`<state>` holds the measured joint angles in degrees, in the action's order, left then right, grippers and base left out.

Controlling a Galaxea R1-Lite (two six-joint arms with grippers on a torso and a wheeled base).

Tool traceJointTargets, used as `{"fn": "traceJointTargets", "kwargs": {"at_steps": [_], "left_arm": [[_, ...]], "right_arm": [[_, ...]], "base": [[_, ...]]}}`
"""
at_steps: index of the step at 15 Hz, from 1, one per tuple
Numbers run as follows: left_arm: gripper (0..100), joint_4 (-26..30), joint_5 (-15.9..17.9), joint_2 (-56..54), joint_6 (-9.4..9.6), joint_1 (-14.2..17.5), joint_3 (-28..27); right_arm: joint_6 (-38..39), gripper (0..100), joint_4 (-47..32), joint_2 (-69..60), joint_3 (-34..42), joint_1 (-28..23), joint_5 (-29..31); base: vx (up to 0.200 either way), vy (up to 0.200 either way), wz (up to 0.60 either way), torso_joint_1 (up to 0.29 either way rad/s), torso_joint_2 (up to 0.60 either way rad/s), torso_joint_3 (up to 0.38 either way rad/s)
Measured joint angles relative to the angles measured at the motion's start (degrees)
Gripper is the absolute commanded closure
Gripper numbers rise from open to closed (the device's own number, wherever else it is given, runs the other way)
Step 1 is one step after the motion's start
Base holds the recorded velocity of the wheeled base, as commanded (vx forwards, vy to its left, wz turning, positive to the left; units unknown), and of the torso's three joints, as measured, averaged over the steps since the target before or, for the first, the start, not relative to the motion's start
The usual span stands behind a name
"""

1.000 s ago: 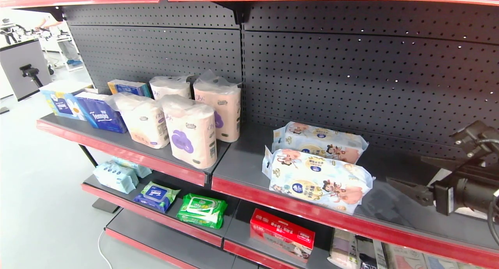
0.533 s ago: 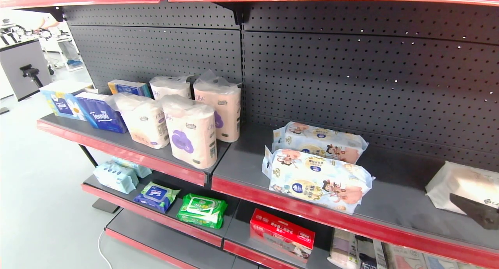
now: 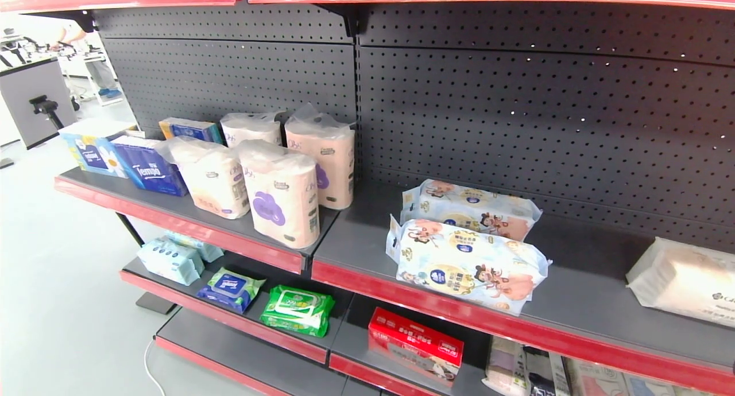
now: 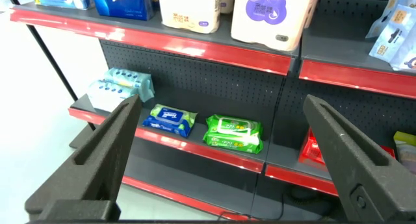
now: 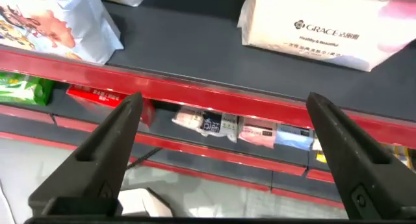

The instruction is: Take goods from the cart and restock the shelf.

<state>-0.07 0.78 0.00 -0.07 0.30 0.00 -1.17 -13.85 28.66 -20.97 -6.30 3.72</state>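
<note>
Pale glossy floor (image 3: 51, 281); grey cabinet (image 3: 31, 100) far left, black stand (image 3: 46, 108) beside it, possibly tripod. Bright room beyond.

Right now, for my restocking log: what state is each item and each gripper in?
White tissue pack: lying flat on the shelf, ungripped.
Front cartoon pack: lying at the shelf's front edge.
Rear cartoon pack: lying behind it.
Paper roll packs: standing upright.
Left gripper: open, empty.
Right gripper: open, empty.
</note>
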Motion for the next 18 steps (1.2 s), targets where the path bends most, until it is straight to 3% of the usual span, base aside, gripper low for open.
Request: {"fn": "traceJointTargets", "kwargs": {"at_steps": [5, 8, 11, 18], "left_arm": [[0, 0.0, 0.0, 0.0, 0.00, 0.0, 0.0], [0, 0.0, 0.0, 0.0, 0.00, 0.0, 0.0], [0, 0.0, 0.0, 0.0, 0.00, 0.0, 0.0], [0, 0.0, 0.0, 0.0, 0.00, 0.0, 0.0]], "right_arm": [[-0.6, 0, -5.4, -11.2, 4.1, 0.4, -0.7], [-0.6, 0, -6.3, -14.4, 5.6, 2.1, -0.7], [-0.7, 0, -7.7, -16.8, 6.4, 4.2, -0.6], [0.2, 0, -8.3, -22.6, 9.0, 9.2, -0.7]], "base": [[0.000, 0.000, 0.00, 0.000, 0.00, 0.000], [0.000, 0.000, 0.00, 0.000, 0.00, 0.000], [0.000, 0.000, -0.60, 0.001, 0.00, 0.001], [0.000, 0.000, 0.00, 0.000, 0.00, 0.000]]}}
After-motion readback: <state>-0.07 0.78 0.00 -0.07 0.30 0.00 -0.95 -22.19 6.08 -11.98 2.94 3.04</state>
